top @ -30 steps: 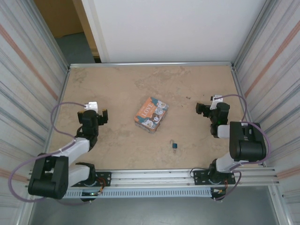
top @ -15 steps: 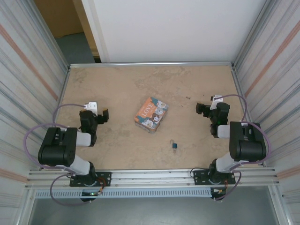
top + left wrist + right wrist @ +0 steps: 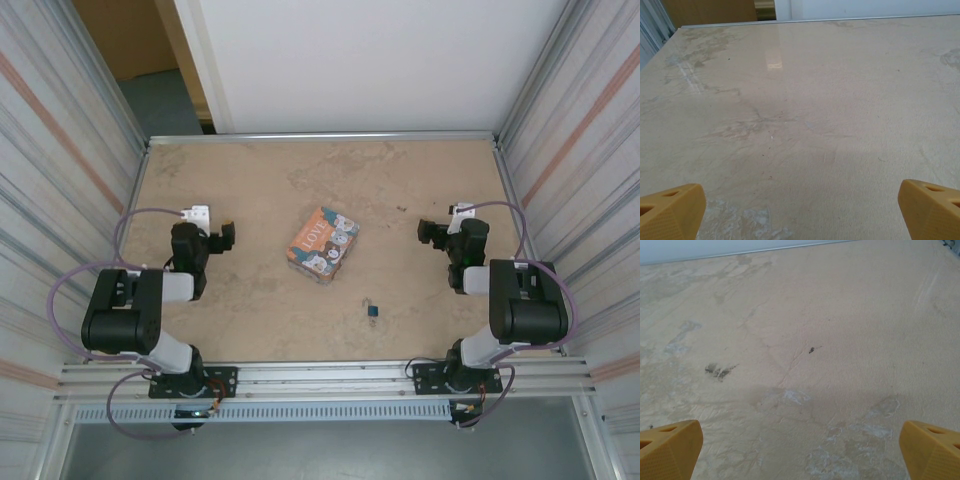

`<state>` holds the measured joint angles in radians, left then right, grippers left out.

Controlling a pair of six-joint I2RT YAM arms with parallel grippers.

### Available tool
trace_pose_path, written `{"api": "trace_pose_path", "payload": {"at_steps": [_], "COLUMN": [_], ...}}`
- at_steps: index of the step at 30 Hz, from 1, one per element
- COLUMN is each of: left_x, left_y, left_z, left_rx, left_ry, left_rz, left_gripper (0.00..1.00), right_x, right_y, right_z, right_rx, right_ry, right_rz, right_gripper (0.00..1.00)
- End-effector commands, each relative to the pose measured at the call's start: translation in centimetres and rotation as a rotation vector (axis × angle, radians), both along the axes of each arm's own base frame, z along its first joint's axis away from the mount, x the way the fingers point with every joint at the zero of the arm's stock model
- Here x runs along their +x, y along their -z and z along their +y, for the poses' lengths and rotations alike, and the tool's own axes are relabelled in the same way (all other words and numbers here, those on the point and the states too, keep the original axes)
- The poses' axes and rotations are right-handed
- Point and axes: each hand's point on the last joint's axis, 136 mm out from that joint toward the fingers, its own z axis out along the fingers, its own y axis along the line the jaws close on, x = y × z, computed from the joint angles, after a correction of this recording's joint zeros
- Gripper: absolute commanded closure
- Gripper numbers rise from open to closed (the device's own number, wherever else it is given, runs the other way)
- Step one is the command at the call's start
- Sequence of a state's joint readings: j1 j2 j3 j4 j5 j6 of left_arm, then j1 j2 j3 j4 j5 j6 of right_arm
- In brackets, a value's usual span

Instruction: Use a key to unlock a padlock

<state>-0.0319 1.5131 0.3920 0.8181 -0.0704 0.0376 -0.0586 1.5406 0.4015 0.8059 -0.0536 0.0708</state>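
Note:
The padlock, a tiny dark blue block with a pale loop, lies on the table near the front, right of centre. I cannot make out a key. My left gripper hovers at the left side, far from the padlock, and points toward the back of the table. In the left wrist view the left gripper is open, its orange fingertips wide apart over bare table. My right gripper sits at the right side, behind the padlock. In the right wrist view the right gripper is open with nothing between its fingertips.
An orange-and-teal picture box lies near the table's centre between the two grippers, behind and left of the padlock. Corrugated metal walls close in both sides, and a metal rail bounds the far edge of the tan table.
The left arm has folded up at its elbow, and its gripper has shifted a little farther back and to the right. The right arm, box and padlock have not moved.

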Motion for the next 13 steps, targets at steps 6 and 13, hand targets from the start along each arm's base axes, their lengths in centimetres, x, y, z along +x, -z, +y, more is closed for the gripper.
{"api": "trace_pose_path", "payload": {"at_steps": [6,13], "left_x": [0.2,0.23], "left_y": [-0.34,-0.38], "left_z": [0.03,0.02], "left_rx": [0.001,0.001], "left_ry": [0.006,0.006], "left_rz": [-0.007,-0.007], "left_gripper": [0.01,0.01], "right_x": [0.19,0.13], "right_y": [-0.08,-0.06], "right_z": [-0.11,-0.09], "right_rx": [0.001,0.003], "right_ry": [0.017,0.014], "right_rz": [0.004,0.003], "right_gripper": [0.01,0.01]}}
